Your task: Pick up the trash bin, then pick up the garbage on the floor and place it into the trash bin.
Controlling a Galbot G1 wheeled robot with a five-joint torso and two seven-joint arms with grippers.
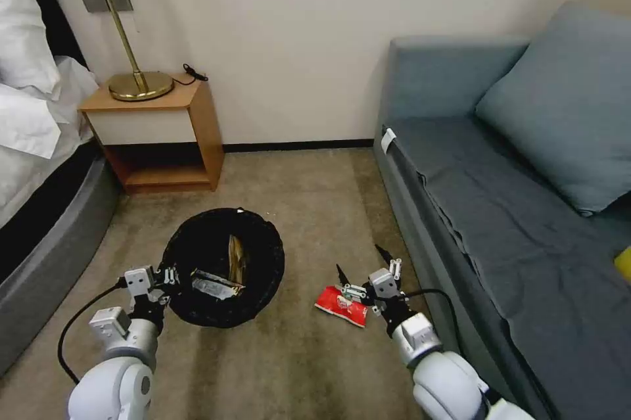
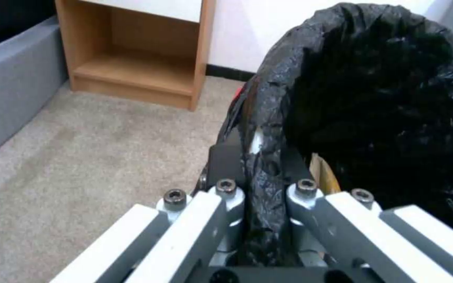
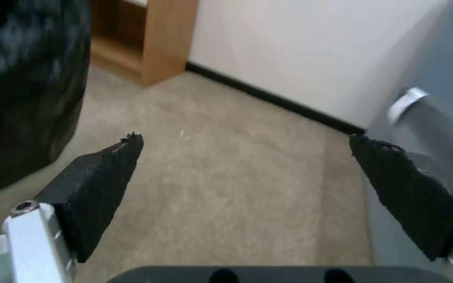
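Observation:
The trash bin (image 1: pixel 223 265), black with a black liner, is held tilted above the carpet by my left gripper (image 1: pixel 172 275), which is shut on its near rim (image 2: pixel 260 157). Inside the bin lie a brown-gold wrapper (image 1: pixel 235 256) and a silver-grey flat packet (image 1: pixel 215 284). A flat red packet of garbage (image 1: pixel 340 305) lies on the floor right of the bin. My right gripper (image 1: pixel 360 262) hangs open high above and beside that red packet, its black fingertips (image 3: pixel 108 177) spread wide over bare carpet. The bin's side (image 3: pixel 22 86) shows in the right wrist view.
A grey sofa (image 1: pixel 526 210) runs along the right, close to my right arm. A wooden nightstand (image 1: pixel 154 137) with a brass lamp (image 1: pixel 131 78) stands at the back left, next to a bed (image 1: pixel 39 163). Open carpet lies between bin and wall.

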